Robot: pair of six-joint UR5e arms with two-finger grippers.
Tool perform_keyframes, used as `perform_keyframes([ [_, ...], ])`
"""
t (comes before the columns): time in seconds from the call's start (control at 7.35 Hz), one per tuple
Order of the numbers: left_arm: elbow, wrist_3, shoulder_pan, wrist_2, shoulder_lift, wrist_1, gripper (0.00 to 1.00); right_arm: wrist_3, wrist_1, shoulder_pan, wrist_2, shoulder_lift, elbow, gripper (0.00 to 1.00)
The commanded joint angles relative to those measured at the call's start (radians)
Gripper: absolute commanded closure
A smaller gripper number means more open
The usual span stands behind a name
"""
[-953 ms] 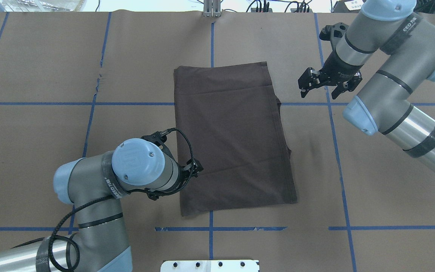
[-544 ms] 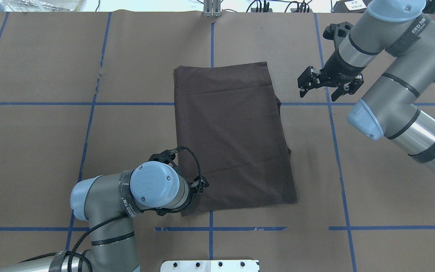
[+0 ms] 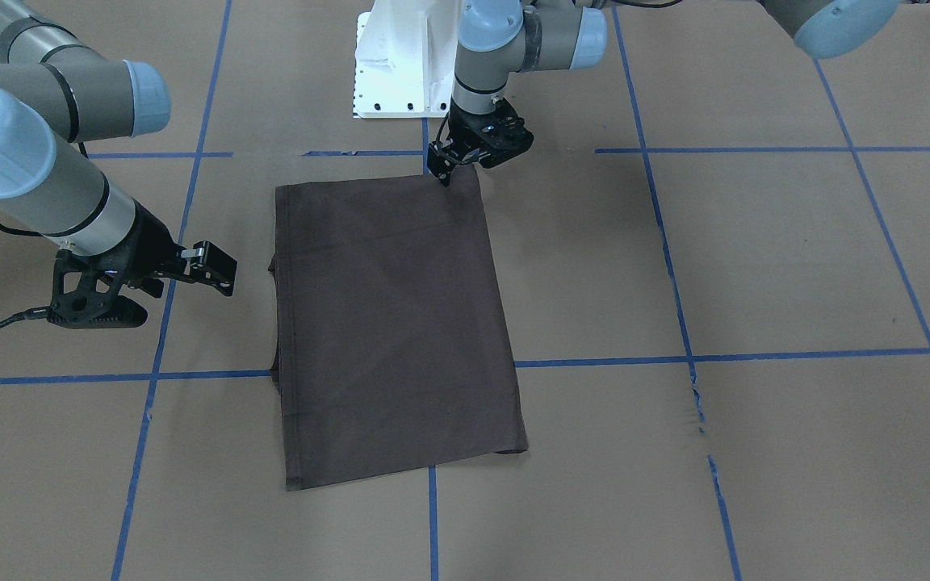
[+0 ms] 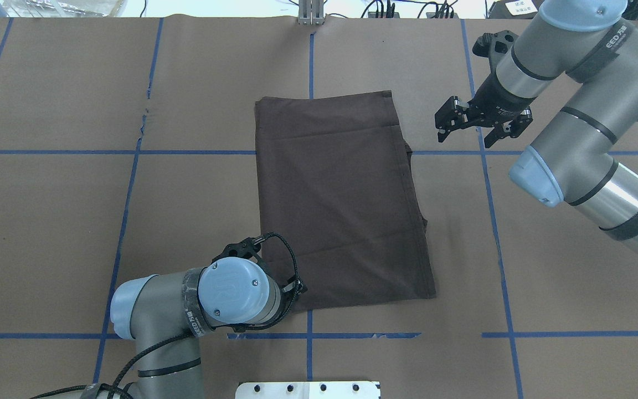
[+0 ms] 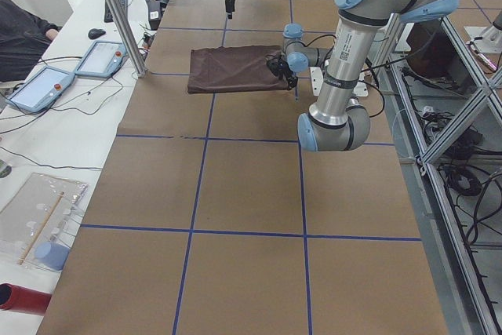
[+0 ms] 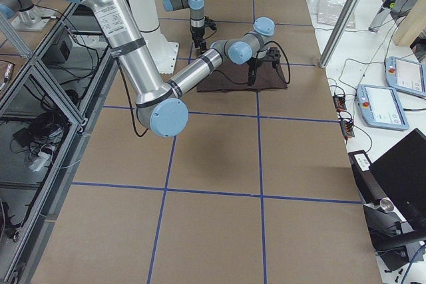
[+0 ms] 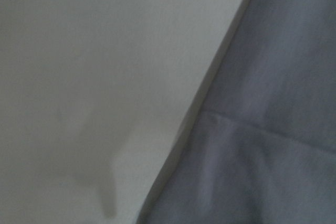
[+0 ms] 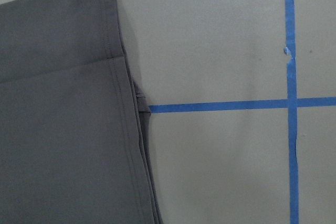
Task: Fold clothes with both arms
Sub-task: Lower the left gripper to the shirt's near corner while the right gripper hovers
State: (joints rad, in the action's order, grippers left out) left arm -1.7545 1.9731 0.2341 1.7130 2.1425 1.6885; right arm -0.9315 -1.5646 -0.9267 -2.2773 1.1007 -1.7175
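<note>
Table top first: you can see it is covered in brown paper with blue tape lines across it. In the middle lies the dark brown cloth T-shirt, folded into a long flat shape. One blue line runs under it near the far end. On the side by the right arm, two small bits of cloth poke out from under the top layer.

Look at the grey-and-silver left arm with its light blue caps. It bends low over the shirt's near corner, the one close to the white metal base plate. Its black two-finger left gripper points down, with the tips right at that corner. The fingers are still wide apart, not pinched on the cloth. The left wrist camera shows only the shirt's edge and bare paper beside it.

The grey-and-silver right arm reaches in from the other side. Its black right gripper hangs over bare paper, near the shirt's far corner but not touching it. Its two fingers are spread wide apart and hold nothing. The right wrist camera looks down on that corner's sewn hem and a blue tape cross.
</note>
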Motion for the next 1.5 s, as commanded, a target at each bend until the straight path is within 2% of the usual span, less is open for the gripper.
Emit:
perform_keyframes([
  [0.0,-0.002,0.001,-0.001,0.000,-0.004,-0.001,0.29,-0.001,0.000,0.000,0.001,-0.001,0.001,0.00],
  [0.27,-0.007,0.001,-0.001,0.004,-0.004,-0.003,0.41,-0.001,-0.002,0.002,0.001,-0.001,-0.001,0.00],
  [0.54,-0.008,0.001,-0.001,0.004,-0.004,-0.003,0.68,-0.001,-0.002,0.002,0.001,-0.002,0.001,0.00],
  [0.68,-0.011,0.001,-0.002,0.004,-0.004,-0.001,0.91,-0.001,-0.002,0.002,0.002,-0.002,0.001,0.00],
  [0.82,-0.019,-0.011,-0.001,0.005,-0.004,0.000,1.00,-0.001,-0.002,0.002,0.004,-0.002,0.001,0.00],
  [1.09,-0.048,-0.020,-0.001,0.011,-0.010,-0.004,1.00,-0.029,0.000,0.002,0.007,0.002,-0.004,0.00],
  [1.22,-0.060,-0.051,0.002,0.011,-0.018,-0.006,1.00,-0.109,0.001,0.011,0.004,0.008,-0.017,0.00],
  [1.36,-0.081,-0.089,0.007,0.011,-0.030,-0.006,1.00,-0.206,0.002,0.050,0.013,0.037,-0.071,0.00],
])
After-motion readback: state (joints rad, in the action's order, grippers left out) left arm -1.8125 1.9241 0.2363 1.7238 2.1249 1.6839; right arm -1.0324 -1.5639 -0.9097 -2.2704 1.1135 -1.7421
